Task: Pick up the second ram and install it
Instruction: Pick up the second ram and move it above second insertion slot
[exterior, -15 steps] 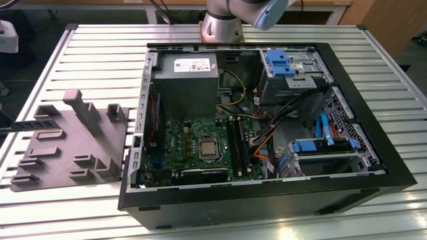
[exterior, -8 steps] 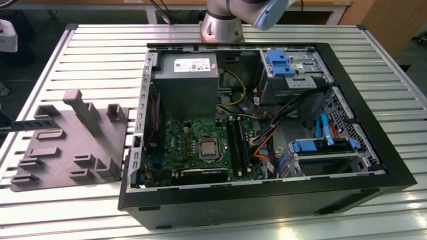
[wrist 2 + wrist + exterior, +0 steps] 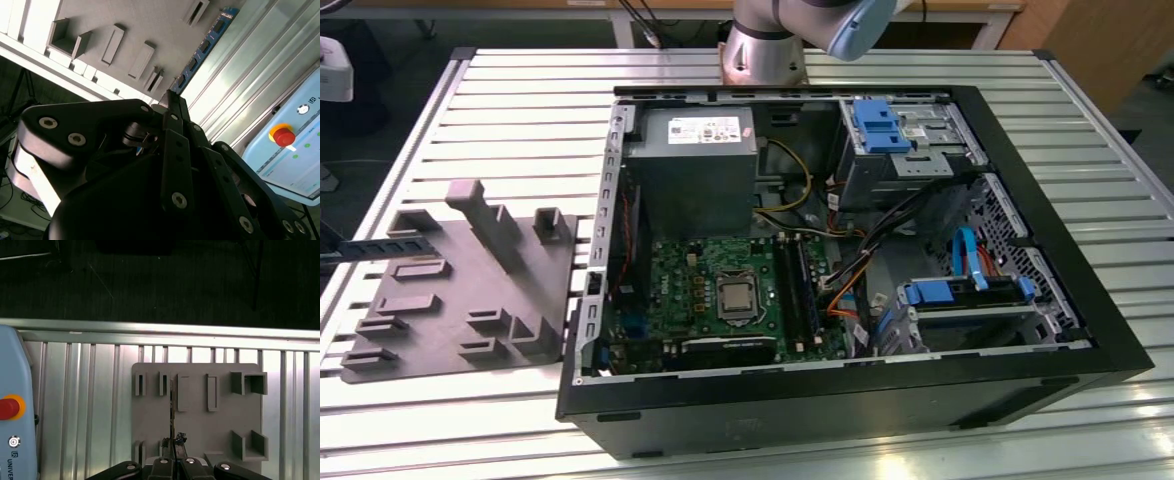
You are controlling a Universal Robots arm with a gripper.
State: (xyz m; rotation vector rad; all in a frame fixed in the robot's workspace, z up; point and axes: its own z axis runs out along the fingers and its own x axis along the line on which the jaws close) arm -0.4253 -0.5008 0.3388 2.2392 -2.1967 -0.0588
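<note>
My gripper (image 3: pixel 173 446) is shut on the second ram (image 3: pixel 171 407), a thin board seen edge-on in the first wrist view, over the grey holder block (image 3: pixel 200 430). In the second wrist view the ram (image 3: pixel 205 47) shows as a dark blue-green strip running out from the closed fingertips of the gripper (image 3: pixel 170 99). In the exterior view the ram (image 3: pixel 383 243) lies level at the exterior view's far left, above the holder block's (image 3: pixel 454 300) edge. The green motherboard (image 3: pixel 707 290) with its long black slots (image 3: pixel 797 290) sits inside the open computer case (image 3: pixel 854 390).
The arm's base (image 3: pixel 767 45) stands behind the case. A light blue pendant with a red button (image 3: pixel 9 407) lies on the slatted metal table (image 3: pixel 90 390) beside the holder block. Cables, a power supply (image 3: pixel 691 160) and blue drive brackets crowd the case.
</note>
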